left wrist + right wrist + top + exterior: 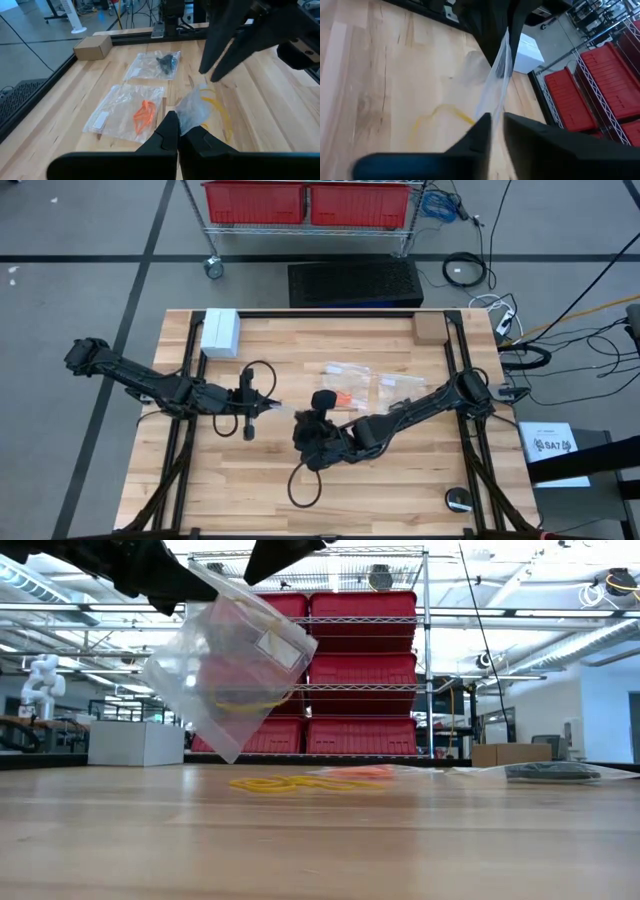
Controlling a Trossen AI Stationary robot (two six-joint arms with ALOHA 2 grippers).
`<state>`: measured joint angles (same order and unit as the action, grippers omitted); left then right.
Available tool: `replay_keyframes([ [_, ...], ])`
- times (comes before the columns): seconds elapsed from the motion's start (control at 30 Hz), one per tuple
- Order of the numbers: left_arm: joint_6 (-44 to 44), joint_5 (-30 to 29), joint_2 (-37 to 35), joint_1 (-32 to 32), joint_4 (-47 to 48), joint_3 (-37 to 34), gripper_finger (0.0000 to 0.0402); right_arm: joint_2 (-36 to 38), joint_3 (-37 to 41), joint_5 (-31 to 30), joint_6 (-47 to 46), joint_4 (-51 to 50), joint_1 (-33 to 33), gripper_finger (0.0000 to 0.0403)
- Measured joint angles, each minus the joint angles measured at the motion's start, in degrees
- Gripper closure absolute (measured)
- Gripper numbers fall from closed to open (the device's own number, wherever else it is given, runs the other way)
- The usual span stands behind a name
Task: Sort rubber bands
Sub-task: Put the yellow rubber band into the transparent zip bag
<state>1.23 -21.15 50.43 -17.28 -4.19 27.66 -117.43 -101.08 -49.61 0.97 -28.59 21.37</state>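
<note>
A clear plastic bag (230,670) hangs in the air between both grippers, with yellow rubber bands (245,700) inside it. More yellow bands (270,783) lie loose on the table below, also seen in the left wrist view (217,107). My left gripper (272,408) (179,131) is shut on the bag. My right gripper (303,422) (496,125) stands just right of it, with the bag sheet (497,75) running between its nearly closed fingers. A second clear bag holds orange bands (145,114) and a third holds black bands (167,61); both lie flat on the table. My left gripper pinches an edge of the clear bag (192,112) between its two fingers, coming level from the table's left. The bag is lifted clear and hangs tilted below the hold. My right gripper has the bag's upper edge (495,112) between its fingers, coming from the right; the bag shows edge-on there. One wall or both, I cannot tell.
A white box (220,332) sits at the far left corner and a cardboard box (428,328) at the far right. A small black round object (458,500) lies near the near right corner. Black cable loops (303,480) trail from the arms. Bare wood lies toward the near edge.
</note>
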Motion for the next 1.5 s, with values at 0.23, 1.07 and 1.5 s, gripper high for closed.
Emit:
replay_keyframes([
  [0.23,0.02,-0.02,0.0,0.0,-0.06,0.0,0.0401,0.0,0.0,0.0,1.88,-0.51,1.14,0.0383],
  [1.07,0.03,-2.69,0.0,0.0,-0.08,0.02,0.0401,-0.35,6.96,20.36,-28.28,-17.83,4.49,0.0204],
  [1.5,-0.03,-4.26,0.0,0.0,0.54,0.02,0.0401,-0.44,21.84,33.32,-20.8,4.95,-5.36,0.0211],
])
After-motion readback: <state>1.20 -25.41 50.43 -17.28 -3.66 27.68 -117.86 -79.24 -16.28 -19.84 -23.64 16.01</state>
